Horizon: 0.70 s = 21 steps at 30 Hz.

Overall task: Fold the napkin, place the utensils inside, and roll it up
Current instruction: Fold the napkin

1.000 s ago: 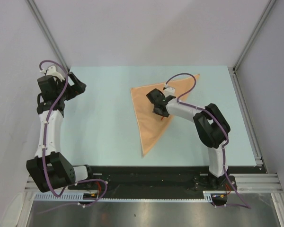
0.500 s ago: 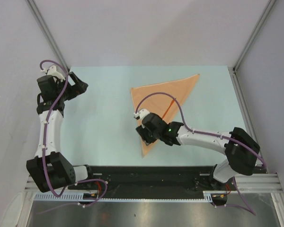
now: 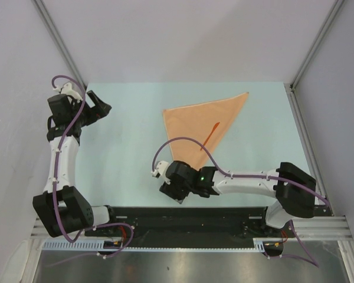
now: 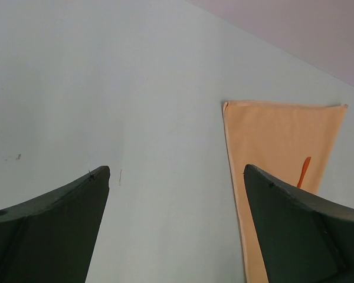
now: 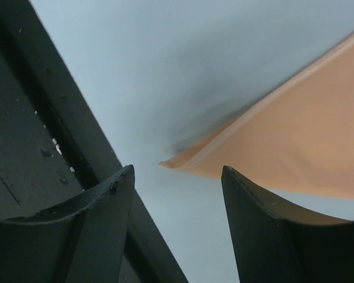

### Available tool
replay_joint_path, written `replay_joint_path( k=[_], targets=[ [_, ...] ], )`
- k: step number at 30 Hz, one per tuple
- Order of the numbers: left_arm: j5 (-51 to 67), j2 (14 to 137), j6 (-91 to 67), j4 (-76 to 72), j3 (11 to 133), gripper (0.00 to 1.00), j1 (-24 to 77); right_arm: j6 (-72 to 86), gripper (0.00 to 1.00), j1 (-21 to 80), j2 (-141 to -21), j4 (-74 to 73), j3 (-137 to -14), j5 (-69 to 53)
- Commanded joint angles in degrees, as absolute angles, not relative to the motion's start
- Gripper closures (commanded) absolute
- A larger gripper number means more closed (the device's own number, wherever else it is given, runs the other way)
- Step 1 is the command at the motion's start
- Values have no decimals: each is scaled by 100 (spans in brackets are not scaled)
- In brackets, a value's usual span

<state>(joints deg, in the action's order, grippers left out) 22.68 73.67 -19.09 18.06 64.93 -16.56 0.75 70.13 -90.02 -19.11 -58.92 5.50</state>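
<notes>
The left gripper (image 3: pixel 100 104) is held over the far left corner of the table (image 3: pixel 130 159), well apart from the cloth. In the left wrist view its fingers (image 4: pixel 53 230) are seen spread wide, with nothing but bare table between them.

Right of the middle, the napkin (image 3: pixel 194 121) is laid flat on the table, folded into a triangle. One corner is pointed toward the far right corner of the table, and another is set near the middle of the far half. The long third point is stretched toward the near edge. The utensil (image 3: pixel 210 134) is laid slantwise on the napkin, within the cloth's outline and nearer its right side. It is touched by neither gripper.

The right gripper (image 3: pixel 176 194) is lowered over the napkin's near point, just beside the black strip (image 3: pixel 224 211) that borders the near edge of the table. In the right wrist view its fingers (image 5: pixel 265 236) are seen parted and nothing is pinched. The two-layered tip of the napkin (image 5: pixel 295 141) is seen just ahead of the gap. Whether the cloth is touched by the fingertips cannot be told.
</notes>
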Motion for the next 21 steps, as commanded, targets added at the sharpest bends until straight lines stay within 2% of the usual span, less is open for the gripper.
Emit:
replay_joint_path(
  k=[1,21],
  targets=[
    [2408,7339,-1986,1608,6478,0,-1714,-229,34,7260,-9219,-2004,-5871,475],
    [2408,7392,-1986,1617,6478,0,-1714,-185,34,7400,-9712,-1793,-5731,958]
  ],
)
